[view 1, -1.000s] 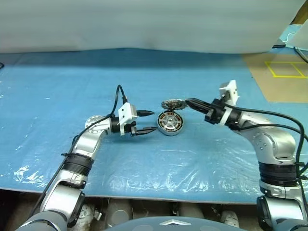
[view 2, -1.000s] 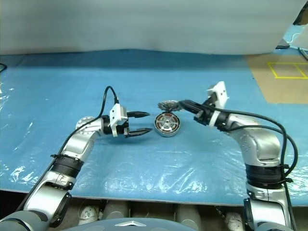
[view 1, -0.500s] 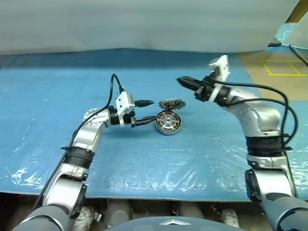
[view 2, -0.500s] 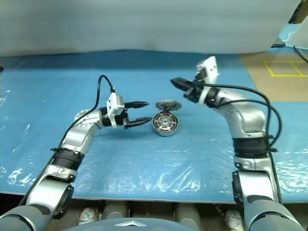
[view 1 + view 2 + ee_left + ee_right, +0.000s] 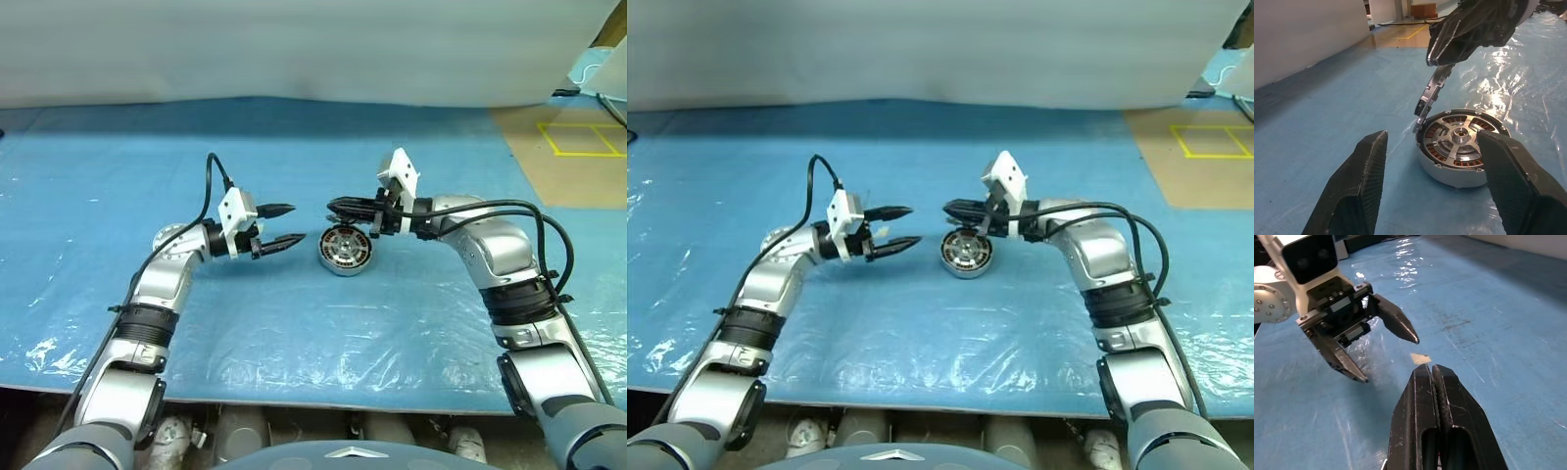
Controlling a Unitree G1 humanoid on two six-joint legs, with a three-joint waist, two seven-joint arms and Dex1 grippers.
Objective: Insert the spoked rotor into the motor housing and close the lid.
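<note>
The motor housing (image 5: 346, 251) lies flat on the blue sheet, its copper windings showing around a silver hub (image 5: 1459, 147). The spoked rotor (image 5: 1431, 95) stands tilted on its edge, leaning at the housing's far side. My right gripper (image 5: 331, 205) is shut and empty, reaching level across the top of the rotor. Its tip (image 5: 1437, 54) sits right at the rotor's upper edge; I cannot tell if it touches. My left gripper (image 5: 297, 223) is open and empty, pointing at the housing from the left, a short gap away. The lid is not distinguishable.
A crinkled blue plastic sheet (image 5: 294, 323) covers the table up to its front edge. A small beige scrap (image 5: 1420, 358) lies on the sheet between the grippers. Brown floor with yellow tape (image 5: 578, 142) lies at the far right.
My right gripper rose, then swung left and came down over the leaning rotor, rolling its wrist. My left gripper drew back slightly from the housing.
</note>
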